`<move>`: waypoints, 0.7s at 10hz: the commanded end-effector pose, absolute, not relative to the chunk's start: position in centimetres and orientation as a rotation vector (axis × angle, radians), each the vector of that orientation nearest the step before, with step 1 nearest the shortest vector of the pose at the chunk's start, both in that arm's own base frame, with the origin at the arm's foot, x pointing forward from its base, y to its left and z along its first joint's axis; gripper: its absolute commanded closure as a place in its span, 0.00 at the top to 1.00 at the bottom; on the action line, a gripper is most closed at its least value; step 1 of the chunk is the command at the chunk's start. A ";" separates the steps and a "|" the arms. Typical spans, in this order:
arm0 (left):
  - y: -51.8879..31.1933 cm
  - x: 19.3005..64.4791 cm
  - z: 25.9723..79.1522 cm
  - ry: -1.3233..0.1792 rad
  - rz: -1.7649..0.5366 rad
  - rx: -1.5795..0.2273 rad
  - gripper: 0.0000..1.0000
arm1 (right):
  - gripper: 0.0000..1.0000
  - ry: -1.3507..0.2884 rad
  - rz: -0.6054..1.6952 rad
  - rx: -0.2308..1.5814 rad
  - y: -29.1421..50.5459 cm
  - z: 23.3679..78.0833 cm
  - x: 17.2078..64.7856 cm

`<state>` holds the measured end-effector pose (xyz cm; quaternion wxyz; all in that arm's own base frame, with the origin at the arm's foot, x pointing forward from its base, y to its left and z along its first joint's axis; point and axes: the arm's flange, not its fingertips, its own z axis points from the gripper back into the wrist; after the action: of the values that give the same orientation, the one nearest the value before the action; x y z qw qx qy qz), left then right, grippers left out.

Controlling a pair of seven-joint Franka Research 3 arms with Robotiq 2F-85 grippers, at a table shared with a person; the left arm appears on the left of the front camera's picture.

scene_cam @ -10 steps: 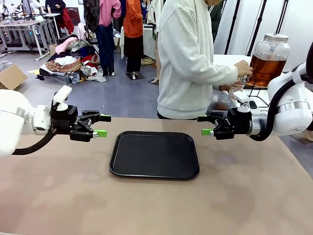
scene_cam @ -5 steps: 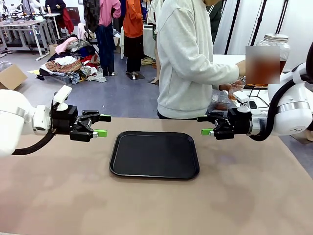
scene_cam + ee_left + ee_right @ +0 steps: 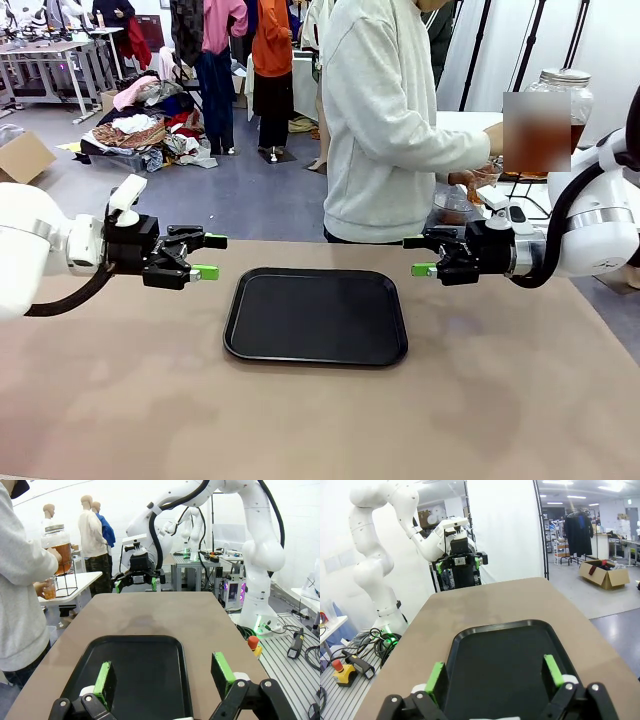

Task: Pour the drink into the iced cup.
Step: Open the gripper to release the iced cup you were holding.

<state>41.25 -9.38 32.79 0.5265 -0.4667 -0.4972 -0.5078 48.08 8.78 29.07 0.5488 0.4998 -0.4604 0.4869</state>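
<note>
Both claws were held wide and empty above the tabletop [image 3: 500, 400], one on each side of the black tray [image 3: 316, 316]: the left claw [image 3: 205, 256] off the tray's left edge, the right claw [image 3: 420, 256] off its right edge, fingers pointed inward at one another. Nothing was seen on the tray.

The drink [image 3: 61, 557] was kept in a glass jar [image 3: 57, 547] on a wire stand on a white side table beyond the tabletop's far right corner, behind the right arm. A cup [image 3: 484, 180] was held under the jar's tap by the person's hand [image 3: 466, 181], with the other hand raised to the jar; amber liquid could be made out in the cup in the left wrist view, but ice could not be told.

From the right claw the cup lay up and back, toward the far right, near; from the left claw it was well apart, across the whole tray. The right arm was judged the nearer, should a handover be called for. The pouring was judged to be in the person's hands, the arms merely waiting.
</note>
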 end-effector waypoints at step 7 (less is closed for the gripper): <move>-9.4 41.1 32.9 -1.200 -1.217 -1.111 1.00 | 1.00 -1.086 1.153 1.179 8.8 29.2 48.2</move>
<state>41.25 -9.38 32.79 0.5265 -0.4667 -0.4972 -0.5078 48.08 8.78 29.07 0.5489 0.4998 -0.4604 0.4869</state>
